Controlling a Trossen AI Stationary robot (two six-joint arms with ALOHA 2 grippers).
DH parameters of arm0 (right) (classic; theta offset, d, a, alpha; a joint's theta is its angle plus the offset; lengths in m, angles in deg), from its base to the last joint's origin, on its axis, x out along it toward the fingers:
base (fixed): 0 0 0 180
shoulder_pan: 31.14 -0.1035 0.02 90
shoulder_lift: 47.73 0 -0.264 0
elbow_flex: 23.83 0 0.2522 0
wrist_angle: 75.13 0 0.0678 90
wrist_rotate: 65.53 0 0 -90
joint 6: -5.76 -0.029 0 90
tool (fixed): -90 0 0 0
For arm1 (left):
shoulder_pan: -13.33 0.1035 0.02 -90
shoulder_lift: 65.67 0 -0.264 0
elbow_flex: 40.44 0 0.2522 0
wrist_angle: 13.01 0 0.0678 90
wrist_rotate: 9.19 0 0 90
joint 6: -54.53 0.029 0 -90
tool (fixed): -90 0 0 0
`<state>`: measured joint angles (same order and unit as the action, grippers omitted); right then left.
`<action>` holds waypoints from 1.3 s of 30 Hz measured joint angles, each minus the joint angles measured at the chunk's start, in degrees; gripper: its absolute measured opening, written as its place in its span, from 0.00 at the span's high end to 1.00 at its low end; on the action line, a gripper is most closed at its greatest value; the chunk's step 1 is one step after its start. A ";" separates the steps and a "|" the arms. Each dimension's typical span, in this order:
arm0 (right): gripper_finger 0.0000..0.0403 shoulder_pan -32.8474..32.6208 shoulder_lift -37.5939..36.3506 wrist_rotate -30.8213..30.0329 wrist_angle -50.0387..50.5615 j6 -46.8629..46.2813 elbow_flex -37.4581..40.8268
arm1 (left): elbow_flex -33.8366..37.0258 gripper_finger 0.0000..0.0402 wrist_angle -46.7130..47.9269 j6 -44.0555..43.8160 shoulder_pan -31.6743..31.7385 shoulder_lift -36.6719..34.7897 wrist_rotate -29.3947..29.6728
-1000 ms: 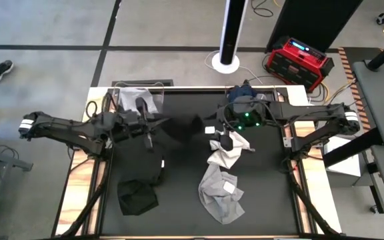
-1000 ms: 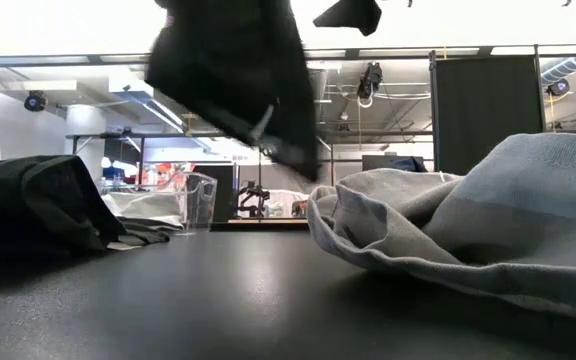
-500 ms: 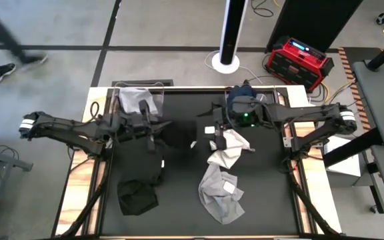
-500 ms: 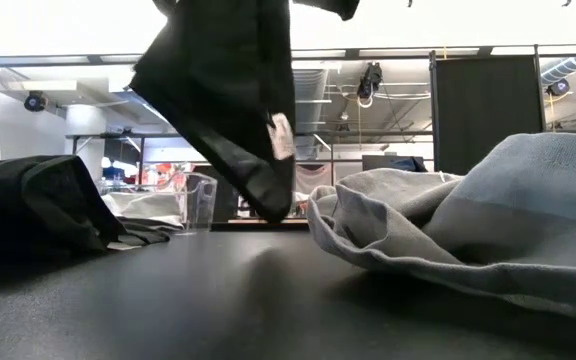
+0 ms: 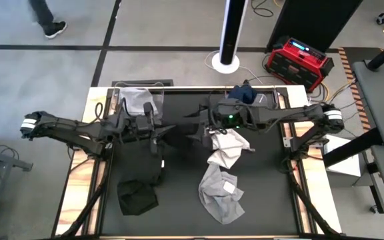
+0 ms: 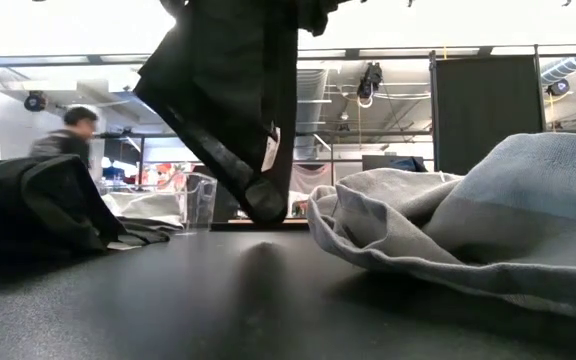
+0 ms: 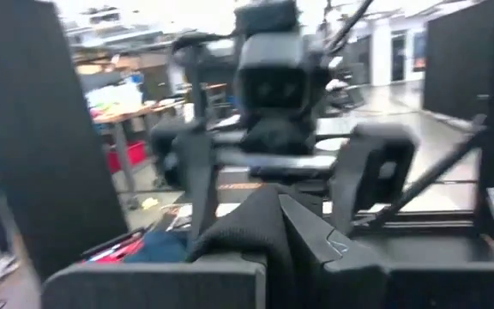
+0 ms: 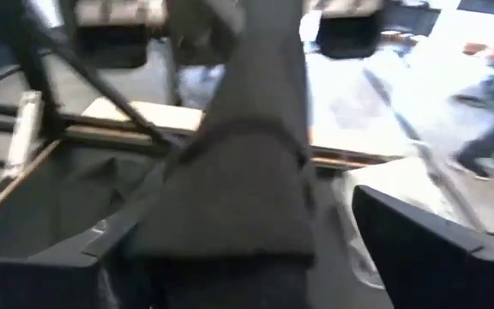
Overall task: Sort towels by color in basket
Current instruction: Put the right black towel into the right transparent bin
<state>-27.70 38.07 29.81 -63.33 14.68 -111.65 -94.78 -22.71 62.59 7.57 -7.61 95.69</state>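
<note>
- Hanging limp above the middle of the table (image 5: pixel 179 200), the black towel (image 6: pixel 230 110) drapes in long folds with a small white tag at its lower edge, which in the low view dangles just clear of the tabletop.
- In the left wrist view the left gripper (image 5: pixel 157 133) has its fingers pressed together on a top edge of this cloth, and the fabric bunches between them.
- Just beside it, the right gripper (image 5: pixel 202 127) faces the same cloth with its fingers spread wide; in the right wrist view the towel hangs between them, gripped by neither.
- Judging by the drape, the cloth is light, soft and wholly without stiffness: it should sag from whatever point holds it and is unlikely to slip from a firm pinch.
- A good second hold is probably the upper edge or a corner near the left gripper's pinch, where the fabric is gathered and thick enough to bite.
- More black cloths (image 5: pixel 139 197) lie on the left part of the table, well apart from the light grey and white towels (image 5: pixel 222 193) heaped to the right.
- One grey towel (image 5: pixel 137 100) sits in the clear basket (image 5: pixel 157 90) at the far left edge, and a navy blue towel (image 5: pixel 244 93) lies at the far edge behind the right arm.
</note>
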 joint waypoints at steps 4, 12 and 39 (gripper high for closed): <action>0.27 0.09 2.21 5.65 -0.05 -0.11 -1.59 | 0.00 1.00 -1.13 0.02 -0.06 -0.04 -2.46; 0.89 0.20 3.14 6.20 1.13 0.31 -2.60 | 0.00 0.99 -1.41 -1.07 -0.02 -0.13 -2.15; 0.98 0.20 -9.02 -6.42 11.84 3.18 -2.25 | 0.03 0.39 22.22 0.63 0.03 -10.73 14.47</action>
<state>-27.50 29.05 23.39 -51.49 17.87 -113.90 -94.75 -0.48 63.22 7.59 -18.34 110.17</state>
